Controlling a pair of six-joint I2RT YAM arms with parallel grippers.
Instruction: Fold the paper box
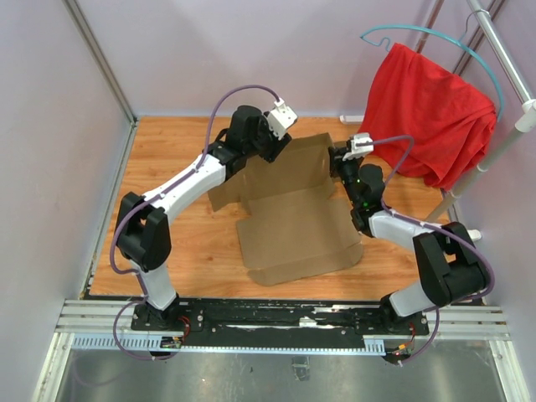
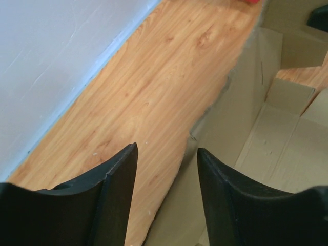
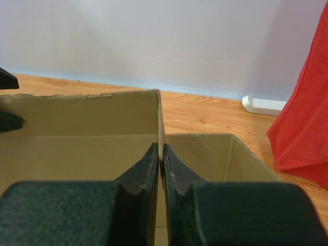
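The paper box [image 1: 297,222] is plain brown cardboard, lying partly unfolded on the wooden table, with its far panels raised. My right gripper [image 3: 162,154] is shut on the thin upright edge of a box wall [image 3: 160,120], at the box's right far side [image 1: 339,159]. My left gripper [image 2: 166,154] is open, its fingers straddling the edge of a raised box panel [image 2: 225,128], with table wood showing between them. In the top view it sits at the box's far left corner [image 1: 272,146].
A red cloth [image 1: 431,113] hangs on a teal hanger from a rack at the far right and also shows in the right wrist view [image 3: 302,118]. White walls close the table's far and left sides. A white rack foot [image 3: 264,105] lies by the back wall.
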